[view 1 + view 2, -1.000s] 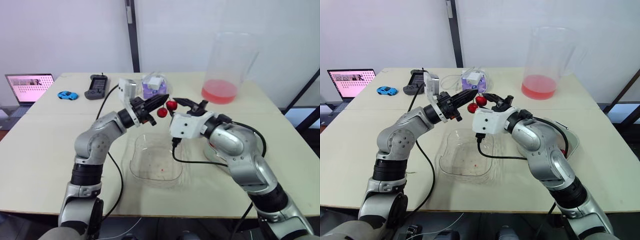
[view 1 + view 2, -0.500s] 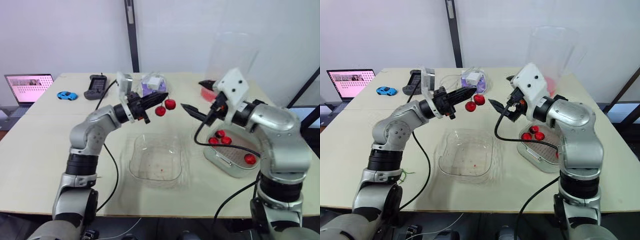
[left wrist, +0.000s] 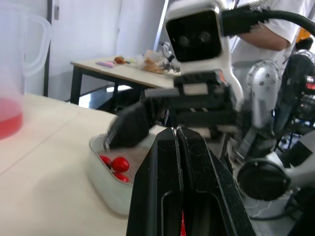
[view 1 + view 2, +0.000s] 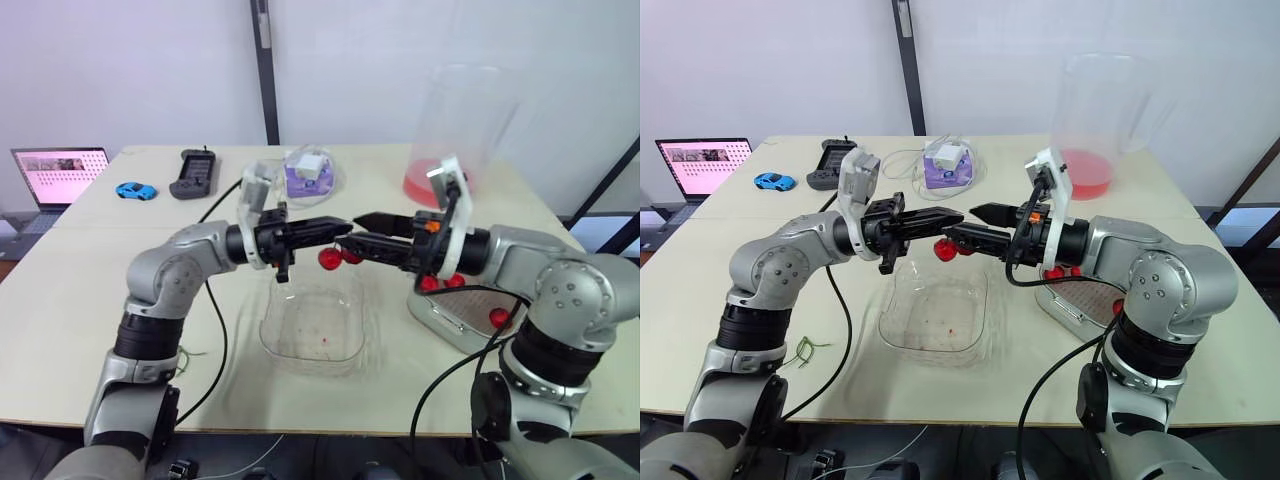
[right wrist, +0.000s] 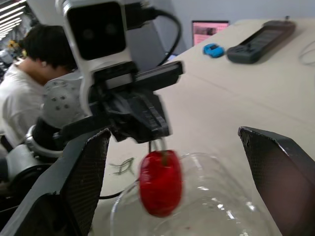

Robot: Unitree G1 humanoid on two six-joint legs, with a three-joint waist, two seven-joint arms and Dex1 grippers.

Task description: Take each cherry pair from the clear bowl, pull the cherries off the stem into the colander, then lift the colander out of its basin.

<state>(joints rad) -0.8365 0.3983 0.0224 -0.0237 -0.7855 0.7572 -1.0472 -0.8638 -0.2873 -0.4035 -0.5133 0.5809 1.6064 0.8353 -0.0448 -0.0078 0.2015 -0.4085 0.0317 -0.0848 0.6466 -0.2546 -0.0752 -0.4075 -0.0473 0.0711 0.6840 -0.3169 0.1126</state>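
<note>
— Now, what has changed?
— The right gripper [image 4: 358, 232] has swung back from the colander [image 4: 465, 318], at 3 o'clock of the clear bowl [image 4: 266, 330], to meet the left gripper [image 4: 345, 228].
— And the cherry pair [image 4: 328, 258]?
— It hangs over the bowl by its stem from the left gripper's clenched fingers. The right fingers are spread either side. Both forearms reach level, tip to tip, so another pull looks due.

My left arm [image 4: 175, 270] reaches in from the left, elbow bent out, forearm level. The left gripper [image 4: 340, 229] is pressed tight together, pinching a stem [image 5: 160, 145]. My right arm [image 4: 560, 290] mirrors it, forearm level and pointing back at the left. The right gripper [image 4: 962, 223] gapes wide, fingers [image 5: 83, 182] splayed either side of the left tips, nose to nose with them.
</note>
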